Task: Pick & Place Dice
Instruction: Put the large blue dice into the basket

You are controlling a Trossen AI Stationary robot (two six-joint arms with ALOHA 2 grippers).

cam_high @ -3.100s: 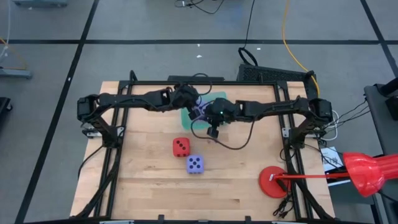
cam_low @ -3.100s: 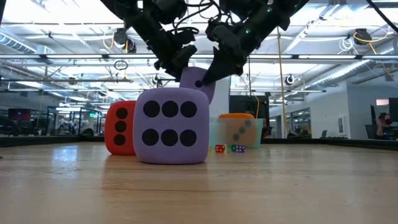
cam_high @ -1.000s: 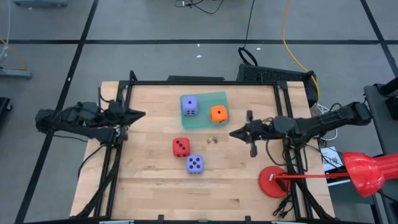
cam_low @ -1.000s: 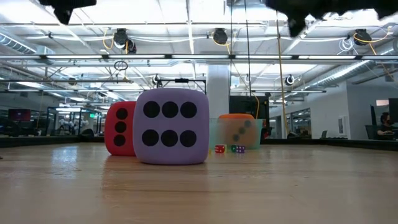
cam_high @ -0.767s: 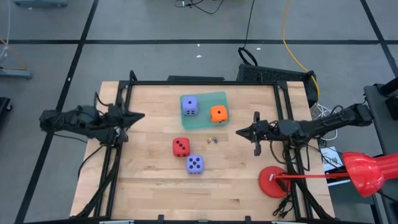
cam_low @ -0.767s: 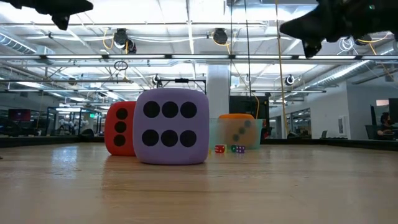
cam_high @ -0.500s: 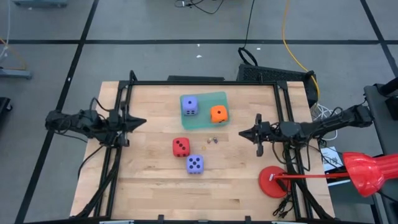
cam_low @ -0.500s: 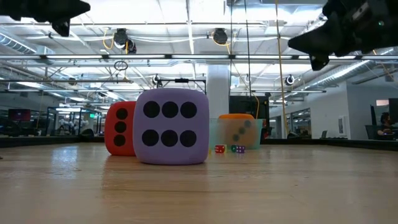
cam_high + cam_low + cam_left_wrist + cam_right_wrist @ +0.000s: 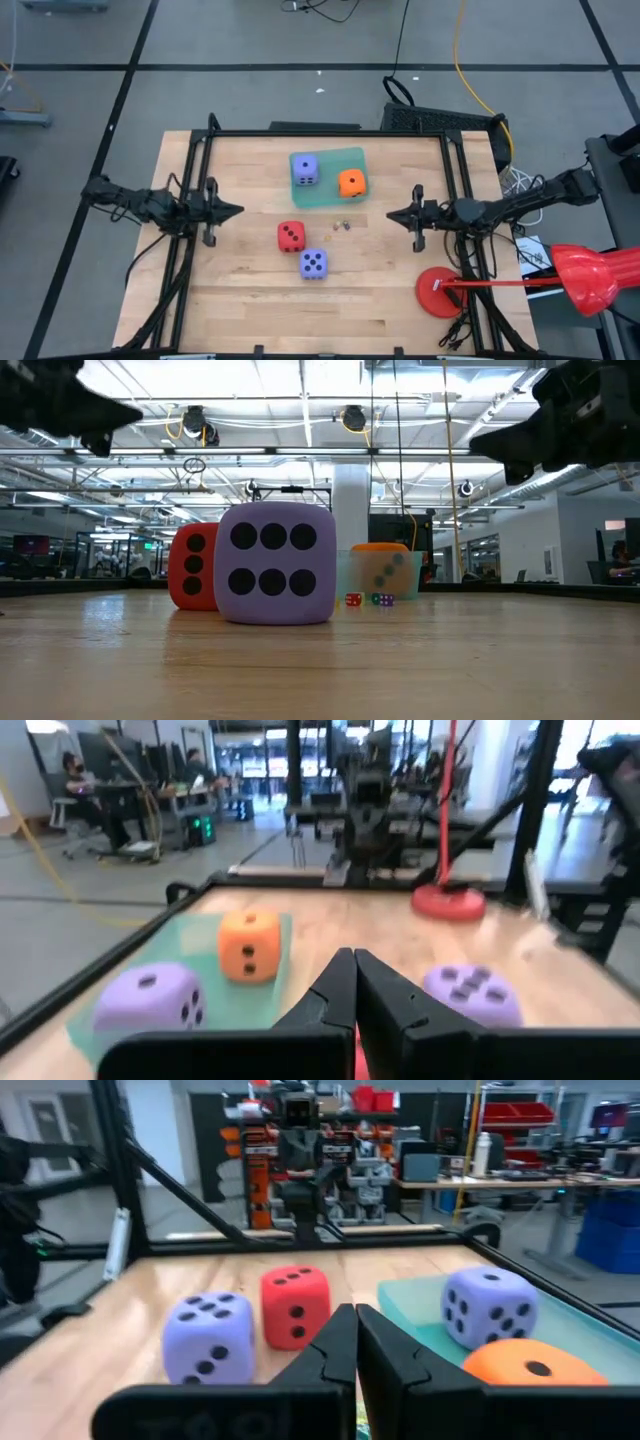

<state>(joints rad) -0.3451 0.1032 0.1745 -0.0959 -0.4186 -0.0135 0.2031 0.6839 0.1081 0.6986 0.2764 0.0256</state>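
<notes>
A purple die (image 9: 305,168) and an orange die (image 9: 351,183) sit on a green mat (image 9: 330,197) at the far middle of the table. A red die (image 9: 291,236) and a second purple die (image 9: 313,263) rest on the wood nearer the front. My left gripper (image 9: 240,210) hovers shut at the left side, pointing level toward the dice. My right gripper (image 9: 388,216) hovers shut at the right side, pointing level toward them too. Both hold nothing.
Tiny coloured dice (image 9: 342,225) lie on the wood just in front of the mat. A red round base (image 9: 440,292) stands at the table's right front corner. Black frame rails (image 9: 200,160) edge the table. Bare wood spreads across the front.
Both arms have moved apart toward the table sides. My left gripper has swung from the middle out to the left side. My right gripper has drawn back a little toward the right edge. The purple die held over the mat has been set down on it; the other dice have stayed in place.
</notes>
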